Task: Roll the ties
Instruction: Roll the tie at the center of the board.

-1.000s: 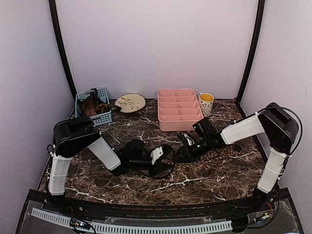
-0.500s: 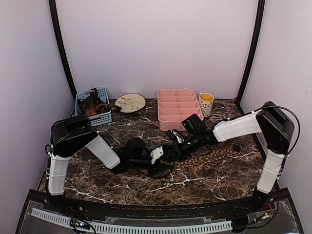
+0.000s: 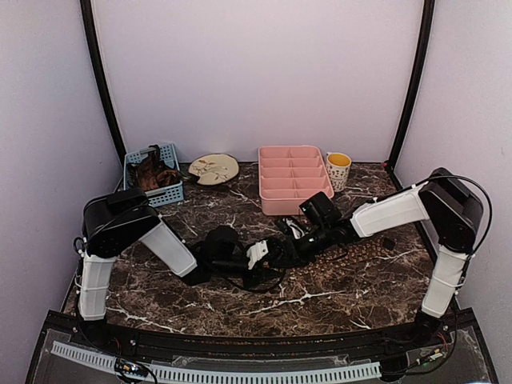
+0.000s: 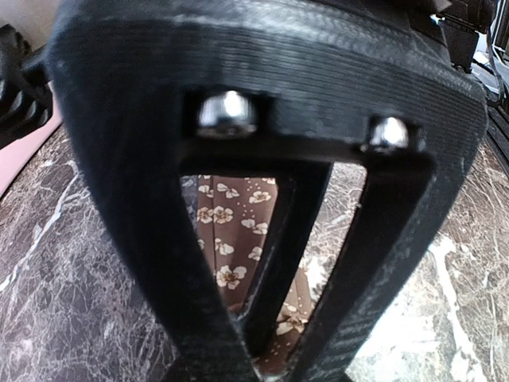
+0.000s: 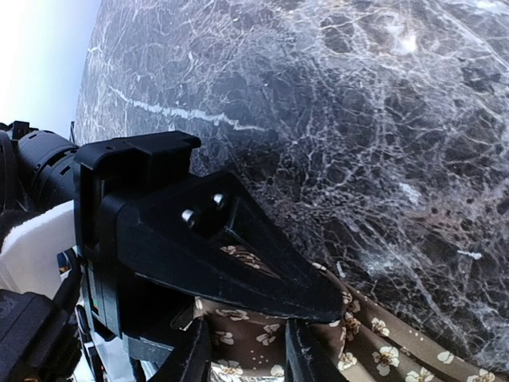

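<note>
A dark brown tie [image 3: 364,250] with small pale flowers lies across the right half of the marble table. Its left end is bunched where both grippers meet. My left gripper [image 3: 268,252] points right and is shut on that end; in the left wrist view the flowered tie [image 4: 227,231] shows through the finger frame, pinched at the tips of the left gripper [image 4: 270,362]. My right gripper [image 3: 294,246] reaches in from the right. In the right wrist view the right gripper [image 5: 245,358] straddles the folded tie [image 5: 374,350], under the left gripper's black finger [image 5: 215,247].
Along the back stand a blue basket [image 3: 154,178] holding dark fabric, a patterned plate [image 3: 214,169], a pink divided tray [image 3: 294,180] and a mug [image 3: 338,170]. A black cable loop [image 3: 264,282] lies under the left gripper. A small dark object [image 3: 390,242] sits near the right arm.
My right gripper has slid left along the tie until it meets the left gripper. The left arm has barely moved.
</note>
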